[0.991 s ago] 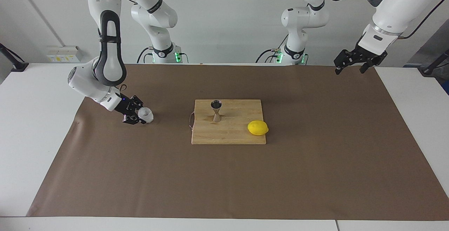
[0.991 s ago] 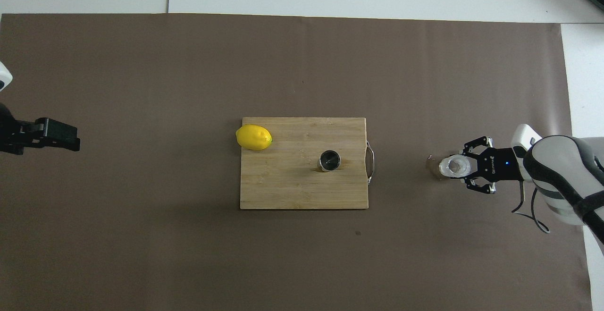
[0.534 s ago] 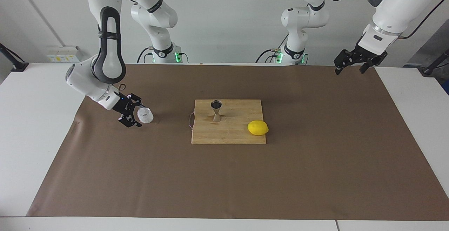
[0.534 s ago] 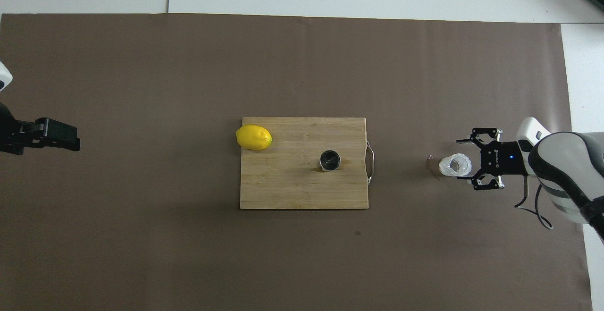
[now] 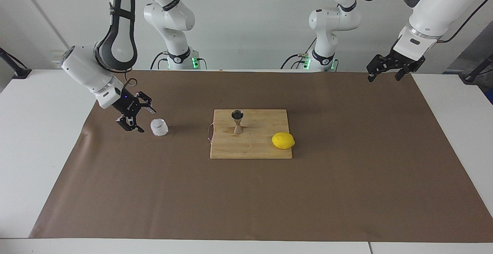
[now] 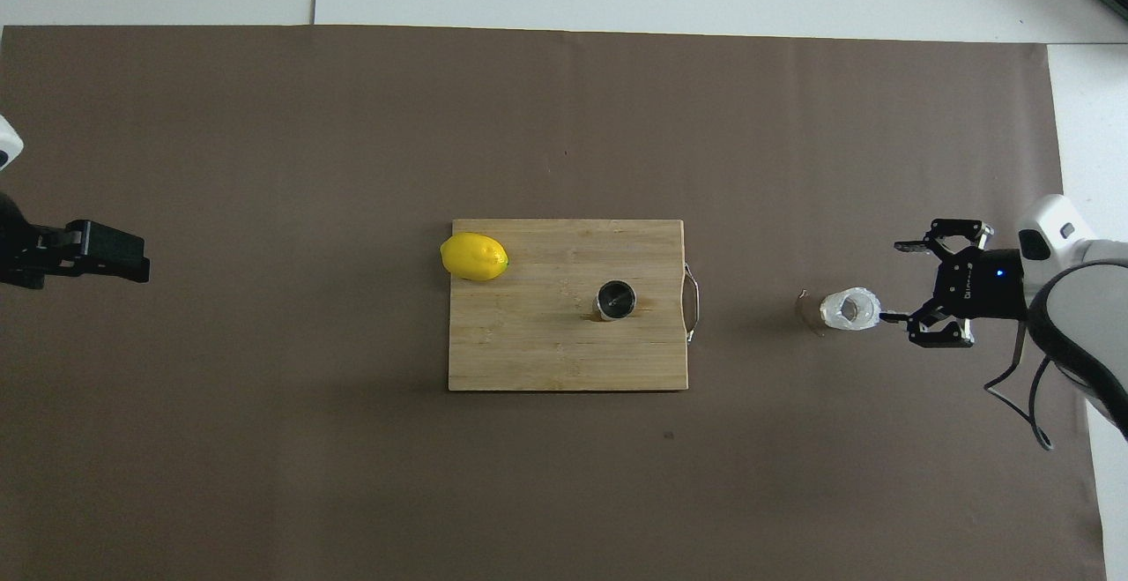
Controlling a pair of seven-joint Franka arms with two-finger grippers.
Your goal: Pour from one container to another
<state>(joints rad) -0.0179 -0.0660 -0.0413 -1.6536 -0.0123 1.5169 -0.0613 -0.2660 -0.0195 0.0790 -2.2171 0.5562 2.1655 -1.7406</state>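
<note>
Frosted cup (image 5: pixel 159 127), small, squat, whitish and translucent: lies on its side on the brown paper cover (image 5: pixel 346 192), just beside the right gripper (image 5: pixel 135 117) on the side toward the cutting board (image 5: pixel 250 146), apart from both fingertips and held by nothing. Right gripper: jaws spread wide and empty, raised a little off the cover and angled down toward the cup; in the overhead view one fingertip (image 6: pixel 888 316) points close to the cup's rim. Steel jigger (image 5: pixel 237 121), hourglass-shaped: upright on the cutting board, well apart from the right gripper, with the cup between the two. Lemon (image 5: pixel 283 140): at the board's edge toward the left arm's end, no part of the task. Left gripper (image 5: pixel 385 71): open, empty, waiting high over the cover's edge at its own end. Condition, as judged: the cup lies released and the jigger stands undisturbed, so the step in hand looks like clearing away from a set-down cup. Handling note: the cup looks light and easy to roll; draw the open fingers straight away from the cup and upward, keeping that near fingertip off the rim, and avoid sweeping over the board, where the narrow-waisted jigger would topple readily.
</note>
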